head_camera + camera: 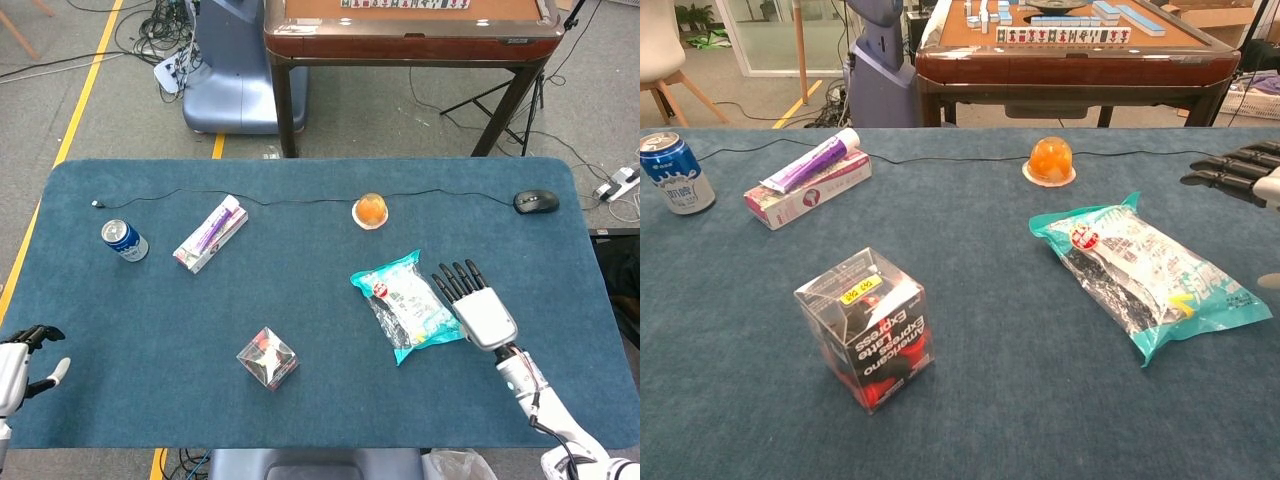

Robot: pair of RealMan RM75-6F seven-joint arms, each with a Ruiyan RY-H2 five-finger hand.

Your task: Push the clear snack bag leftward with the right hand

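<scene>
nearest, at the front left corner of the blue table (pixel 300 390), the left hand (pixel 18 362) hangs with fingers loosely curled and apart, holding nothing. a clear plastic box (pixel 267 357) stands a little in from the front edge. on the right, the right hand (pixel 476 305) is flat and empty with fingers spread, just beside the right edge of the clear snack bag (pixel 408 303); whether it touches is not clear. the bag lies flat and slanted, right of centre. farther back are a blue can (pixel 124 240), a toothpaste box (pixel 210 234), an orange jelly cup (pixel 370 211) and a black mouse (pixel 535 201).
</scene>
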